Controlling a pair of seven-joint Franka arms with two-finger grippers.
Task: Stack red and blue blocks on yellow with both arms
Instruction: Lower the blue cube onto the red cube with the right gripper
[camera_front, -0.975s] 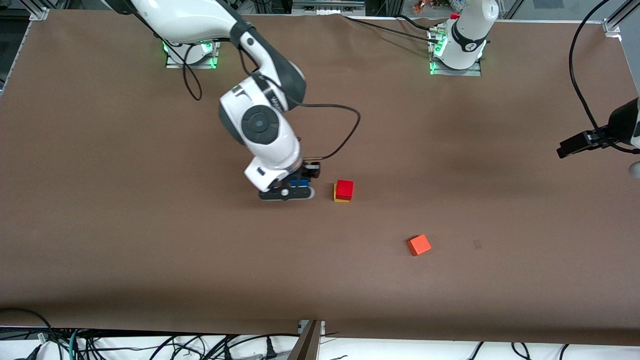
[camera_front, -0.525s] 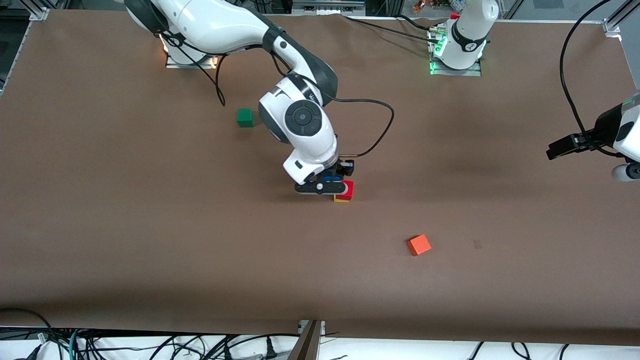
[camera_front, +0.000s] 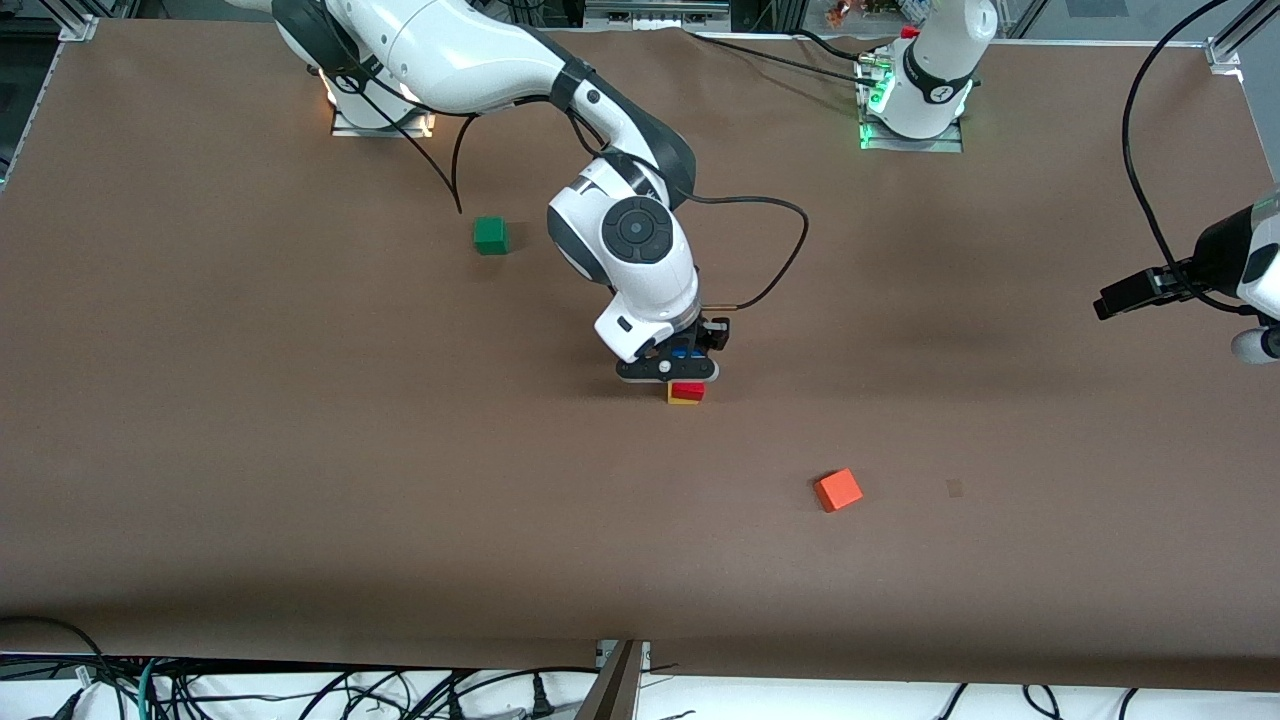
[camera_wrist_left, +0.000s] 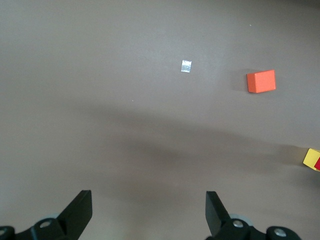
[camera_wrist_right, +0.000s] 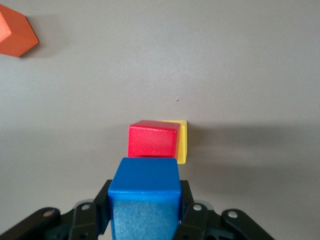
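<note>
The red block (camera_front: 688, 389) sits on the yellow block (camera_front: 684, 399) near the table's middle; both show in the right wrist view, red (camera_wrist_right: 152, 140) on yellow (camera_wrist_right: 182, 140). My right gripper (camera_front: 672, 368) is shut on the blue block (camera_wrist_right: 145, 202) and holds it in the air just over the red block. A sliver of blue (camera_front: 684, 352) shows in the front view. My left gripper (camera_wrist_left: 148, 212) is open and empty, waiting up over the left arm's end of the table; its arm shows at the front view's edge (camera_front: 1235, 270).
An orange cube (camera_front: 838, 490) lies nearer the front camera than the stack, toward the left arm's end; it also shows in both wrist views (camera_wrist_left: 261, 81) (camera_wrist_right: 16, 32). A green cube (camera_front: 490, 235) lies farther from the camera, toward the right arm's end.
My right gripper has carried the blue block toward the left arm's end, from beside the stack to over the red block. The green cube has come into view. The left arm barely moved.
</note>
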